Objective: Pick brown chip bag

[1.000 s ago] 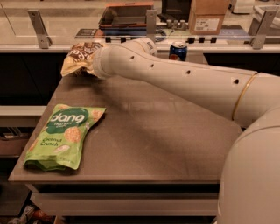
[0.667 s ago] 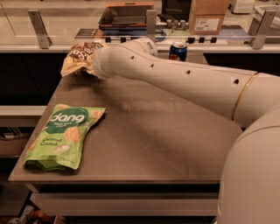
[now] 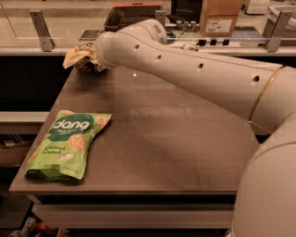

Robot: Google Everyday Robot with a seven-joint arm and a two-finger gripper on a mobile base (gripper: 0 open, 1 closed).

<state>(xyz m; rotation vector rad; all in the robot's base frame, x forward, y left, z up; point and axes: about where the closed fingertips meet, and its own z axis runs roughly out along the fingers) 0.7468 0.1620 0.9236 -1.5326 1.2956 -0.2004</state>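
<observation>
Nearest to us, the robot's pale body (image 3: 270, 185) filled the lower right corner. The table (image 3: 157, 139) was a grey-brown slab with a slight sheen, and we saw soft light streaks reflected across its middle. Under its front edge sat a lighter ledge, and there was dim clutter on the floor at lower left, too dark to name. The green bag (image 3: 67, 143) lay flat near the table's front left edge, label up, reading "dang". The arm (image 3: 194, 74) ran from the right across the table's far half to the far left corner. The brown chip bag (image 3: 77, 54) was at that corner, crumpled, its pale yellow part toward the left and its dark part against the arm's end. The gripper (image 3: 94, 62) was right at the bag, mostly hidden behind the arm's rounded end, and it was shut. Beyond the table ran a long counter with a clear panel held by metal brackets (image 3: 41, 30). A cardboard box (image 3: 219, 16) and a flat reddish tray (image 3: 134, 8) stood behind the panel.
</observation>
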